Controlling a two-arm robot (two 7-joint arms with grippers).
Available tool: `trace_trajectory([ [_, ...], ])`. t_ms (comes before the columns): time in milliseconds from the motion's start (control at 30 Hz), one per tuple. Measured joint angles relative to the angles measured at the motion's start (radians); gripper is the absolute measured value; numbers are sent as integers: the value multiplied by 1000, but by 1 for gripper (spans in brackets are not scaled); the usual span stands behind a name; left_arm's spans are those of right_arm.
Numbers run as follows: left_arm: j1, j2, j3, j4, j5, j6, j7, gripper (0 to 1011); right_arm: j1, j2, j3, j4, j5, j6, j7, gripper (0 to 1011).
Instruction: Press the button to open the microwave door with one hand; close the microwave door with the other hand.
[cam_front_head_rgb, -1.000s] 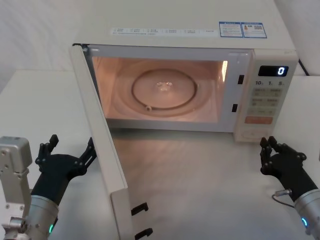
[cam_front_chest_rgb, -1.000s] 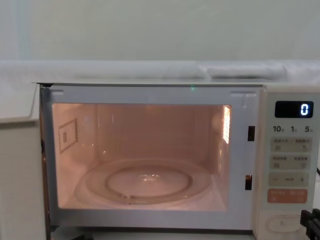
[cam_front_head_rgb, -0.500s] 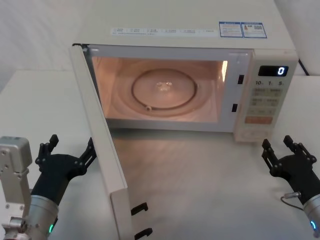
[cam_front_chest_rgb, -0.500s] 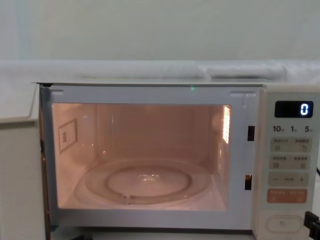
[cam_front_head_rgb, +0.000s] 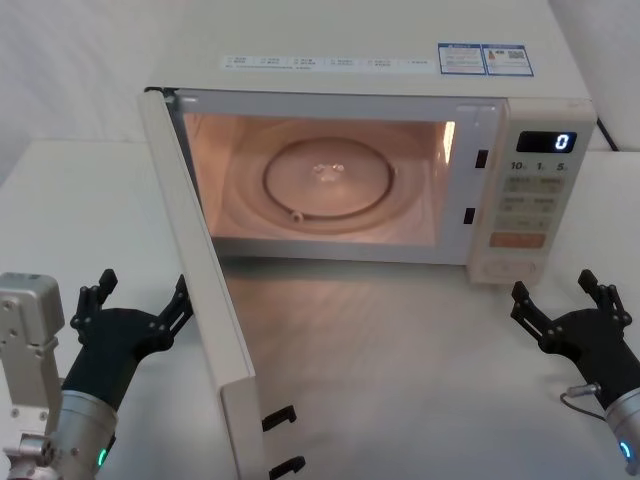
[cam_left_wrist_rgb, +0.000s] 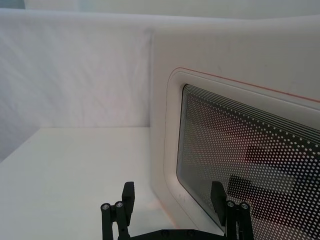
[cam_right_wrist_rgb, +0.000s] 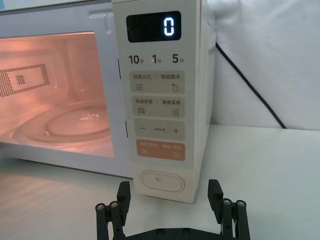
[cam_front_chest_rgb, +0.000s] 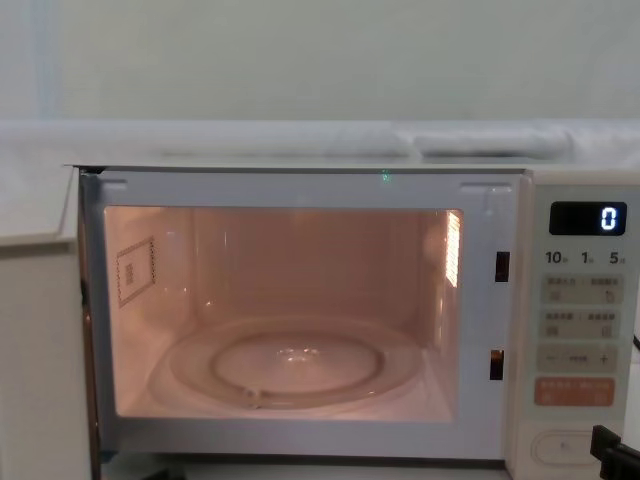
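The microwave door (cam_front_head_rgb: 205, 300) stands swung wide open on its hinge at the left side of the oven, its free edge reaching toward me at about 7 o'clock on the tabletop (cam_front_head_rgb: 400, 350). Through the opening the lit cavity glows orange, with the glass turntable (cam_front_head_rgb: 328, 178) lying flat inside.

My left claw (cam_front_head_rgb: 138, 303) hovers at 8 o'clock, just outside the door's outer face, fingers spread open and holding nothing. In the left wrist view one fingertip sits in front of the dotted dark window (cam_left_wrist_rgb: 255, 160) and the other in front of the bare tabletop beside the door; I cannot tell whether either touches the door.

My right claw (cam_front_head_rgb: 570, 305) is at 4 o'clock, low over the tabletop in front of the control panel (cam_front_head_rgb: 530, 200), also spread open and empty. It is near the panel but clearly apart from it. In the right wrist view the button (cam_right_wrist_rgb: 161, 181) sits at the foot of the panel, below the orange key (cam_right_wrist_rgb: 160, 149), and lies between my two right fingertips as seen from the wrist. The display (cam_right_wrist_rgb: 153, 26) at the top reads 0.

A black cable (cam_right_wrist_rgb: 250, 85) runs down the wall behind the oven's right side.
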Motion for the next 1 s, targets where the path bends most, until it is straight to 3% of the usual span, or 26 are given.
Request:
trace_trajectory([
  [1000,0,0,0,0,0,0,0,1001,1,-1,-1,1,-1,0,0,1002],
])
